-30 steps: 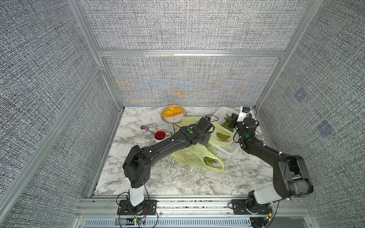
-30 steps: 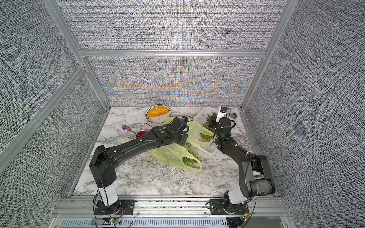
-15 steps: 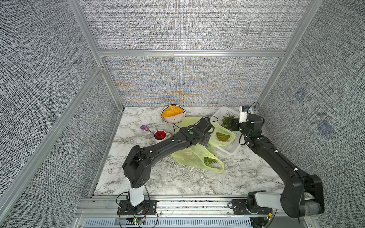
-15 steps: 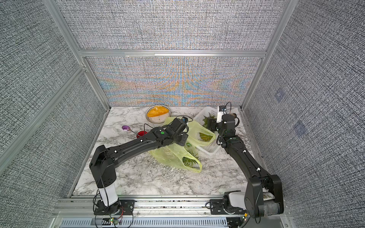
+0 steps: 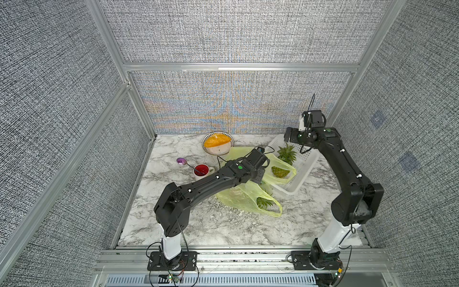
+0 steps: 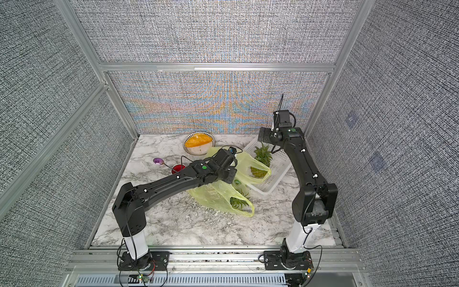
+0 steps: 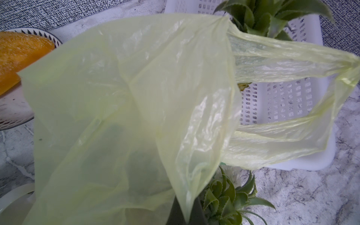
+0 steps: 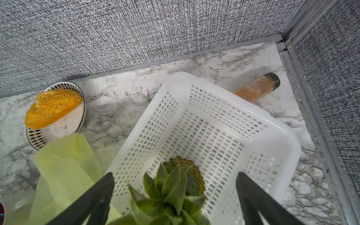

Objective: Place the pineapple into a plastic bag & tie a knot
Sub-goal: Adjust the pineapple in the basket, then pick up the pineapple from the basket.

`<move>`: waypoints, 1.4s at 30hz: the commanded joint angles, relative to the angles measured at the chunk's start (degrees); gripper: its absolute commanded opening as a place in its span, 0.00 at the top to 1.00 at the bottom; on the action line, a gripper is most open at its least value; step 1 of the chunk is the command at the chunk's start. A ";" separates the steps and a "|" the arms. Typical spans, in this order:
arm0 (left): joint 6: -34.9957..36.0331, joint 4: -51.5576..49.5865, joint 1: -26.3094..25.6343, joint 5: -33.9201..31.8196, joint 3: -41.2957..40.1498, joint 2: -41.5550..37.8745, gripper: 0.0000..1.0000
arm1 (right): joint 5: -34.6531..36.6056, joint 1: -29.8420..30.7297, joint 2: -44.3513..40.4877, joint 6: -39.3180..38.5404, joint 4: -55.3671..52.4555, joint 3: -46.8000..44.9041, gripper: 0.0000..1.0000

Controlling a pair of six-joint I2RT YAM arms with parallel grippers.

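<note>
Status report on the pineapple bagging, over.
Left gripper shut on plastic bag; right gripper open above pineapple. Pineapple in white basket, untied bag handles across it. Green-leaved plant alongside.

No legible text or labels.

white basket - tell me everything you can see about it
The basket is white plastic, rectangular with rounded corners and a smooth rim, its walls and floor pierced by rows of small holes. It sits on the marble table in the far right corner. A pineapple is inside, and a yellow-green bag drapes over one side. A brown bottle lies just behind it.
</note>
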 commanded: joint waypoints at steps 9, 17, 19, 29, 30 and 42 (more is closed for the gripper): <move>0.04 -0.30 0.12 1.51 0.12 -1.03 1.00 | 1.29 2.59 13.07 -3.14 -21.34 14.49 0.02; -0.01 -0.50 0.10 2.00 0.24 -0.68 1.00 | 1.16 3.34 8.23 -3.77 -21.46 5.08 0.02; -0.01 -0.66 0.12 1.85 0.19 -0.68 1.00 | 1.38 3.42 8.06 -3.72 -20.47 3.47 0.02; 0.04 -0.98 0.12 2.35 0.47 -0.42 1.00 | 1.82 3.67 13.41 -3.52 -18.33 10.43 0.09; 0.03 -1.02 0.12 2.35 0.59 -0.42 1.00 | 2.12 3.70 13.18 -3.54 -17.97 9.77 0.12; -0.39 -1.44 0.12 2.81 1.70 0.45 1.00 | -0.05 3.30 7.17 -3.57 -14.77 -1.06 0.72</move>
